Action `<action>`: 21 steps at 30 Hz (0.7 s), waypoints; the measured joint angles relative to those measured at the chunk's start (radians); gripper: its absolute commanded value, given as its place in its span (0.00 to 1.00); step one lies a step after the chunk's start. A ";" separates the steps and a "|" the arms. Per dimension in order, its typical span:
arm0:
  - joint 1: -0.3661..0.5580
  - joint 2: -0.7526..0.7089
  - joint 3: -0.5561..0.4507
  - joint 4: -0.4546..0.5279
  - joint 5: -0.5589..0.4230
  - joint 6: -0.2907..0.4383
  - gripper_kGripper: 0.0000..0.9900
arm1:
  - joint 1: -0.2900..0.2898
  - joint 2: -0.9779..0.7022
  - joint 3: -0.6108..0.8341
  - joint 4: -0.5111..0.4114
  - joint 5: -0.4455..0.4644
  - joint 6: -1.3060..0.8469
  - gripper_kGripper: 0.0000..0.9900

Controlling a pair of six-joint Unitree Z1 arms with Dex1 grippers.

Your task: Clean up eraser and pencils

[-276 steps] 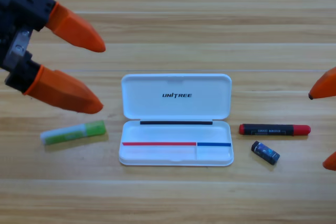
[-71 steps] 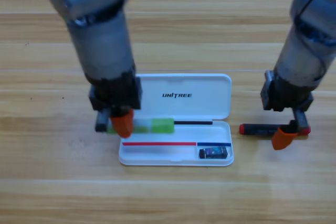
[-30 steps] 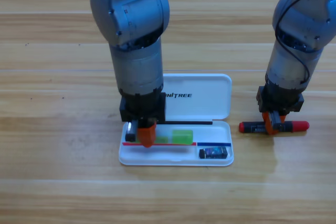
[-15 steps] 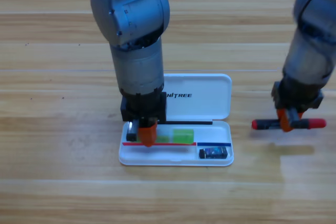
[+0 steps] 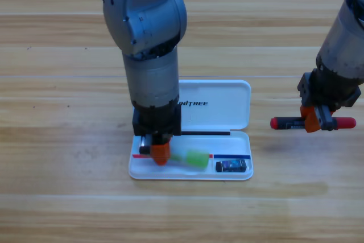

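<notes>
While the eraser [image 5: 231, 166] sits in the white case [image 5: 242, 92]'s small right compartment, the green pencil [image 5: 193, 158] lies tilted in the long tray under the left gripper [image 5: 160, 153]; grip unclear. Right gripper [image 5: 311, 119] clamps the red-and-black pencil [image 5: 311, 123], lifted right of the case. Next: carry it over the tray, release.

Bright, even light falls from above onto the wooden table [image 5: 62, 197], with no hard glare. Shadows are soft and faint: a pale smudge lies on the wood below the red-and-black pencil [image 5: 313, 123] (which suggests it sits clear of the surface), and a dim patch sits beside the white case [image 5: 227, 98]. The right arm [image 5: 347, 49] looks slightly blurred; the left arm [image 5: 149, 49] stays crisp. The case's white shows mild bloom.
</notes>
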 measured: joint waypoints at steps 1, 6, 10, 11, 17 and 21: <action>0.000 0.000 0.000 0.000 0.000 -0.001 1.00 | 0.005 -0.001 0.000 0.000 0.000 0.002 0.00; 0.000 0.000 0.000 0.000 0.000 -0.004 1.00 | 0.023 -0.006 -0.001 0.000 0.000 0.003 0.00; 0.000 0.000 0.000 0.000 0.000 -0.010 1.00 | 0.034 -0.006 -0.008 0.000 0.000 0.006 0.00; 0.000 0.000 0.000 0.000 0.000 -0.012 1.00 | 0.036 -0.006 -0.014 0.000 0.000 0.007 0.00; 0.000 0.000 0.000 0.000 0.000 -0.018 1.00 | 0.061 -0.002 -0.069 0.000 0.000 0.022 0.00; 0.000 -0.002 0.001 0.000 0.001 -0.023 1.00 | 0.086 0.038 -0.138 0.003 0.000 0.049 0.00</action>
